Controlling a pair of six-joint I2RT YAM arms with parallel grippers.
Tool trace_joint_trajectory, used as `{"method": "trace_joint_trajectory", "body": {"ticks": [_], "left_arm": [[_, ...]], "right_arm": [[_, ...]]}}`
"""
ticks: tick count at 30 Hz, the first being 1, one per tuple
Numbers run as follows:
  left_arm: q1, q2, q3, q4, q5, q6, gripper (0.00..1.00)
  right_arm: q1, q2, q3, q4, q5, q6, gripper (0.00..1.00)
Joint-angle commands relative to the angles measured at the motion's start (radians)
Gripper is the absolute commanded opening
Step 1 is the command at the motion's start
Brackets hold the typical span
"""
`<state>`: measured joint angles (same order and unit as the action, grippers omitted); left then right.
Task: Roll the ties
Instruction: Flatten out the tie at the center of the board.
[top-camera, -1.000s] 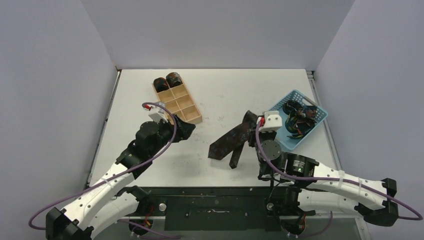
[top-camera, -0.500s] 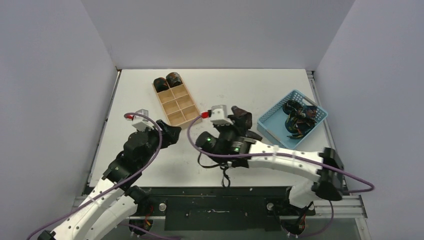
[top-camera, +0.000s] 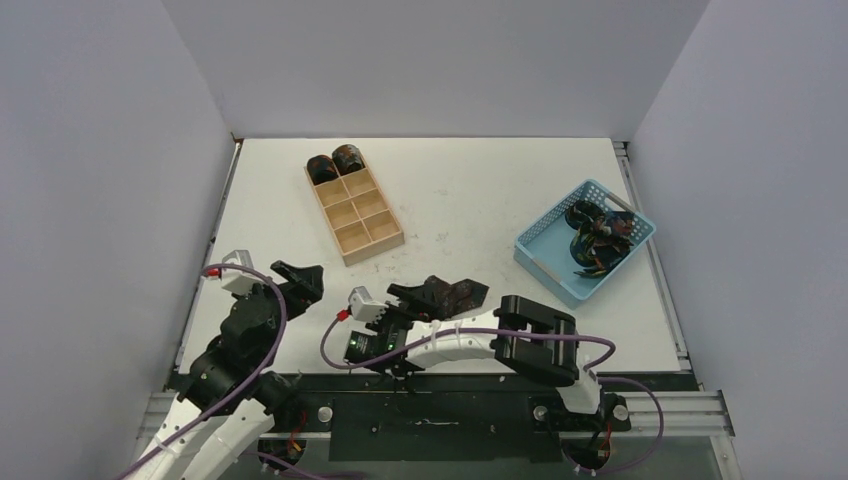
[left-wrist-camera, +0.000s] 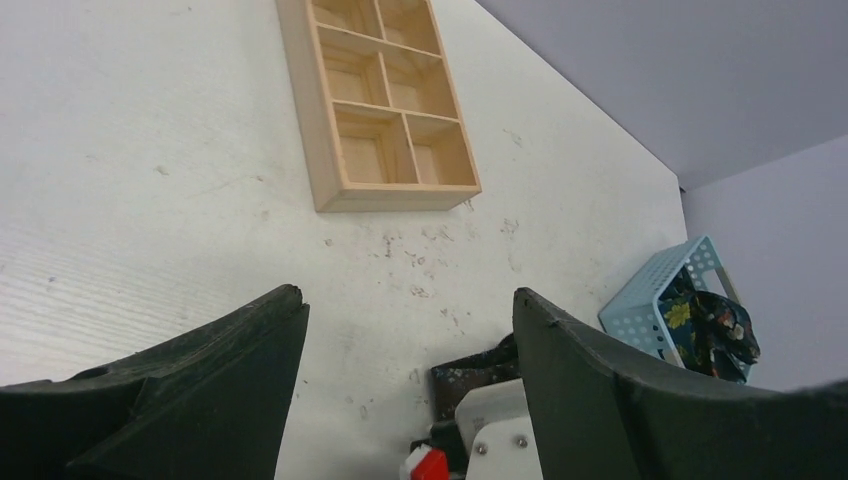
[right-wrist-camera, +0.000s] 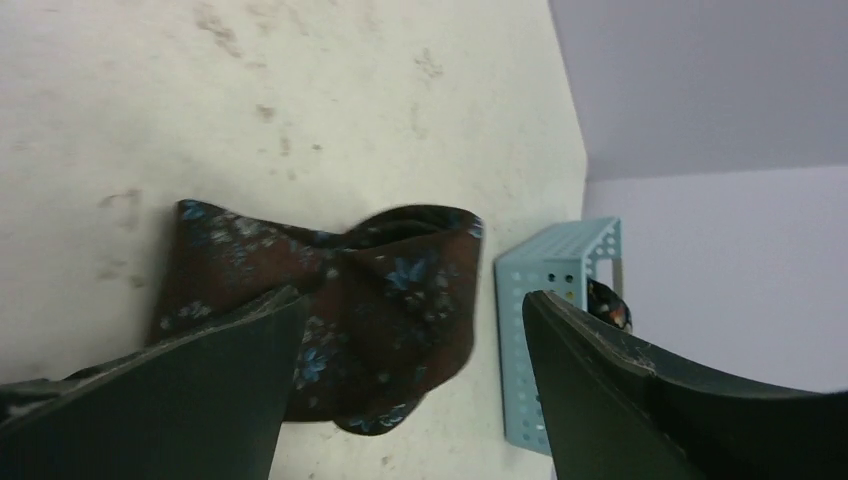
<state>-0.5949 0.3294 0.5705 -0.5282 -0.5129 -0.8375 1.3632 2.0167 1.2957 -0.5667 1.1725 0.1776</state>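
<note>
A dark brown tie (top-camera: 470, 297) with small blue flowers lies bunched in a loose fold on the table near the front middle. My right gripper (top-camera: 432, 293) stands open over its near end. In the right wrist view the tie (right-wrist-camera: 400, 265) lies flat between and beyond the spread fingers of the right gripper (right-wrist-camera: 412, 297), gripped by neither. My left gripper (top-camera: 300, 275) is open and empty at the front left, apart from the tie. The left wrist view shows the left gripper (left-wrist-camera: 407, 297) with bare table between its fingers and a corner of the tie (left-wrist-camera: 470, 375) low down.
A tan wooden tray (top-camera: 360, 215) stands at the back left with two dark coils (top-camera: 335, 163) in its far compartments. A light blue basket (top-camera: 545, 258) at the right holds more dark ties (top-camera: 595, 235). The right arm stretches along the near edge.
The right arm swung from beside the basket to the front middle with the tie, then opened its jaws, leaving the tie on the table. The left arm drew back toward the near left.
</note>
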Motion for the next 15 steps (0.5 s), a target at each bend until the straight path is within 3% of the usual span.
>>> {"method": "trace_joint_trajectory", "body": {"ticks": [1, 4, 7, 12, 15], "left_arm": [[0.003, -0.024, 0.045, -0.046, -0.113, 0.013, 0.74], [0.003, -0.020, 0.063, -0.055, -0.132, 0.036, 0.76], [0.003, -0.010, 0.068, -0.046, -0.120, 0.056, 0.76], [0.003, 0.035, 0.029, 0.047, 0.002, 0.079, 0.76], [0.003, 0.095, -0.004, 0.145, 0.117, 0.073, 0.76]], "right_arm": [[0.018, -0.071, 0.046, 0.142, -0.199, -0.023, 0.88], [0.013, -0.172, -0.002, 0.177, -0.270, 0.004, 0.97], [-0.047, -0.337, -0.141, 0.213, -0.357, 0.105, 1.00], [-0.416, -0.704, -0.484, 0.388, -0.740, 0.349, 0.97], [-0.580, -0.796, -0.615, 0.473, -0.908, 0.441, 0.94]]}}
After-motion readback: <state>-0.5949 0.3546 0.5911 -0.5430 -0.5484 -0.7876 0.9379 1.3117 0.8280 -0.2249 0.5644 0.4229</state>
